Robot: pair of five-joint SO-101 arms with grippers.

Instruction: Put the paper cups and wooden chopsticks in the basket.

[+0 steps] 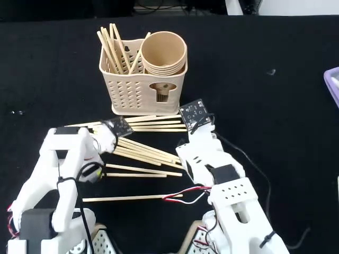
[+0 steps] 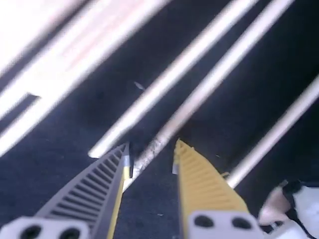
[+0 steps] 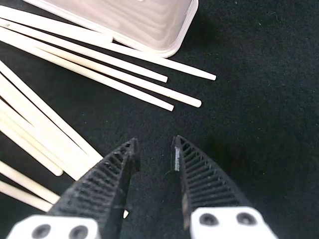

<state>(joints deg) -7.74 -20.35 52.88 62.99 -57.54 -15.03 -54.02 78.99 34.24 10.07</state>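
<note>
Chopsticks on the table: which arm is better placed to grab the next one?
Left, I'd say. The left pincer is open astride a chopstick; the right pincer, also open, hangs over bare cloth beside other chopsticks.

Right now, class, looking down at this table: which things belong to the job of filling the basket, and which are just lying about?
Part of the job:
- basket
- paper cups, stacked inside it
- standing chopsticks, already in it
- loose chopsticks, on the table

Just lying about:
- purple thing, at the table's edge
- black cloth, under everything
</note>
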